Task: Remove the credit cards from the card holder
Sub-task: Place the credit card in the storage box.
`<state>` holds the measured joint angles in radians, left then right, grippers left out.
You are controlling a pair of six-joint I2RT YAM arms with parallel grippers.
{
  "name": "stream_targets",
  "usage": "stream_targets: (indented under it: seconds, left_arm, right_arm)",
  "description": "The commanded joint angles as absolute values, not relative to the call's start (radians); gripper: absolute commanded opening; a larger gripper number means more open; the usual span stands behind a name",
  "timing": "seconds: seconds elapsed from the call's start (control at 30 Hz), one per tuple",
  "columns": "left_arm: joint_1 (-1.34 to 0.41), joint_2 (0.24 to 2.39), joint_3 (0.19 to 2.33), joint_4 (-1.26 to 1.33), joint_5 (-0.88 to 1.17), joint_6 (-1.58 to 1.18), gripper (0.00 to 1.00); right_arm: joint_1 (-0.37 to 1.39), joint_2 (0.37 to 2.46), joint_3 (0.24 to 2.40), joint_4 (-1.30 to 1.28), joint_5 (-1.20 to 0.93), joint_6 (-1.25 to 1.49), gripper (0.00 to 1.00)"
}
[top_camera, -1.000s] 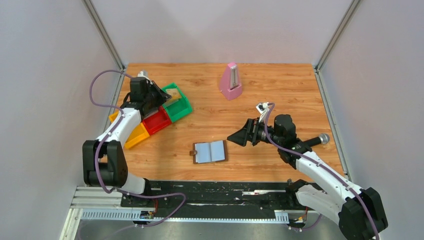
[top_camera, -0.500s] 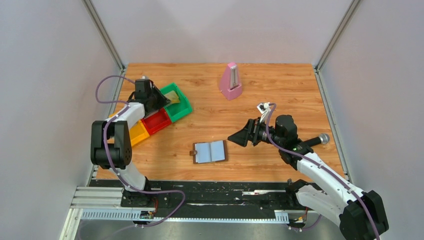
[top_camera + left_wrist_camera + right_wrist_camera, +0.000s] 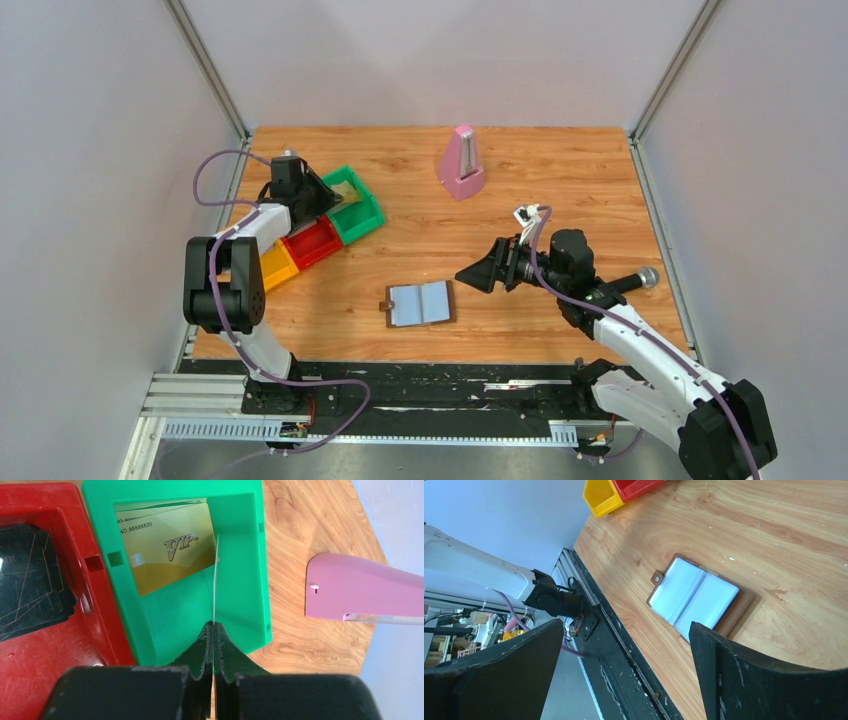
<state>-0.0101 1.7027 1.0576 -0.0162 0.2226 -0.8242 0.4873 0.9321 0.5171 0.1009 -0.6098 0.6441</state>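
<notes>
Pinching left gripper (image 3: 213, 630): jaws closed on thin card (image 3: 215, 580), held edge-on above green tray (image 3: 245, 580); elbow shifted since 1 second ago
Green tray: gold card (image 3: 170, 555) lies inside
Card holder (image 3: 421, 303): lying open mid-table, unmoved
Right gripper (image 3: 468, 275): jaws spread wide, empty, unmoved, near holder's right side

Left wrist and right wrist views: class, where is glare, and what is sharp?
Left wrist view: glare streaks the glossy red plastic tray; the gold VIP card reads sharp. Right wrist view: the open brown card holder is sharp.
</notes>
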Motion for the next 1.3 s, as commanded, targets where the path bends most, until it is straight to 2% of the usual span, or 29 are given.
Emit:
stream_targets:
  seconds: [0.0,0.57,1.27]
  left_arm:
    - [-0.003,1.664,1.101,-0.023,0.189,-0.817,0.0]
    - [0.039,1.68,1.129,-0.012,0.182,-0.825,0.0]
    - [0.043,1.742,1.18,-0.049,0.181,-0.813,0.22]
  right_arm:
    - [0.482,0.939,0.564,0.101,-0.598,0.622,1.0]
    - [0.482,0.952,0.568,0.103,-0.596,0.629,1.0]
    - [0.482,0.975,0.581,0.106,-0.597,0.629,1.0]
